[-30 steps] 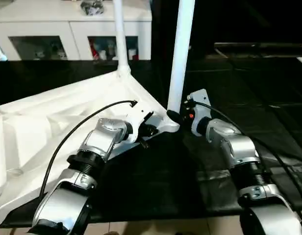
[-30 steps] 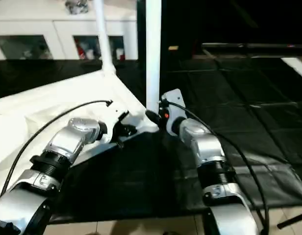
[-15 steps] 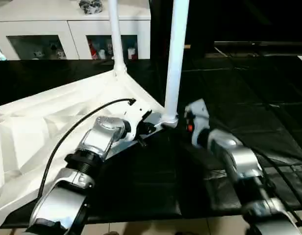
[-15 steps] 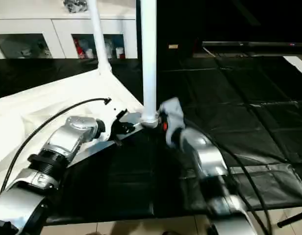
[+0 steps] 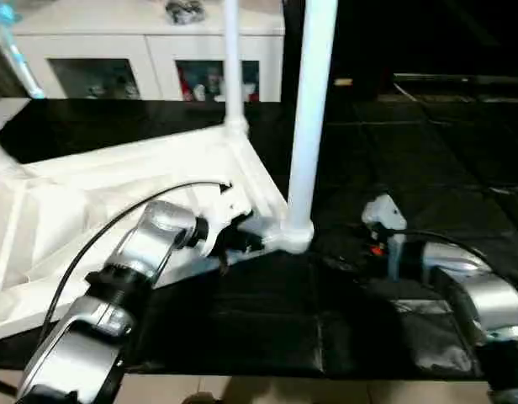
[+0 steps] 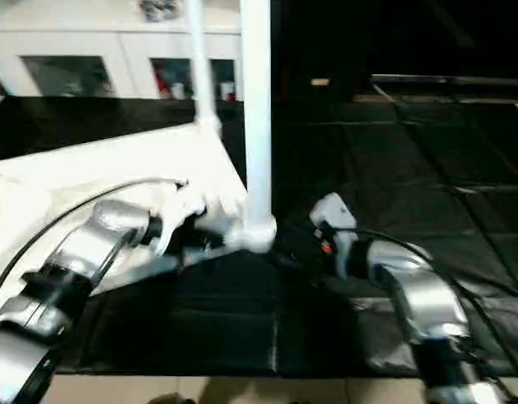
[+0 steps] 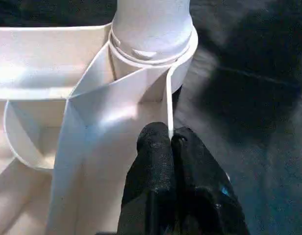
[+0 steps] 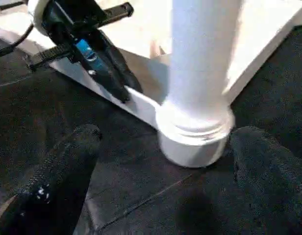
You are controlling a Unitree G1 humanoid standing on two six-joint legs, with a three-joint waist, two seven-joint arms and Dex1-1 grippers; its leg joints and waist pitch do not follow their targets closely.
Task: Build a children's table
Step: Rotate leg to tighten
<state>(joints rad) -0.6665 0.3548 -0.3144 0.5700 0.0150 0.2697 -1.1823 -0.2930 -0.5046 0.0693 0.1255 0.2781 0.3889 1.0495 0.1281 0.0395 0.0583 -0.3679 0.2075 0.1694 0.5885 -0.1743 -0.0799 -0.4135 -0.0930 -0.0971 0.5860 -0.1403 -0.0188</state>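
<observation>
Tabletop (image 5: 116,181): lay upside down, ribbed underside up, on a black mat (image 5: 393,168); it filled the 9 o'clock half of the head view.
Near leg (image 5: 308,118): stood upright in the corner socket (image 5: 295,237) at the tabletop's near corner.
Far leg (image 5: 232,63): upright in the next corner, toward 12 o'clock.
Left claw (image 7: 170,147): fingers pinched together on the thin rim wall just beside the socket.
Right claw (image 8: 163,156): fingers (image 8: 67,161) spread wide, one on each side of the socket, touching nothing, holding nothing.
Cabinet (image 5: 150,50): white, glass doors, beyond the mat at 12 o'clock.
</observation>
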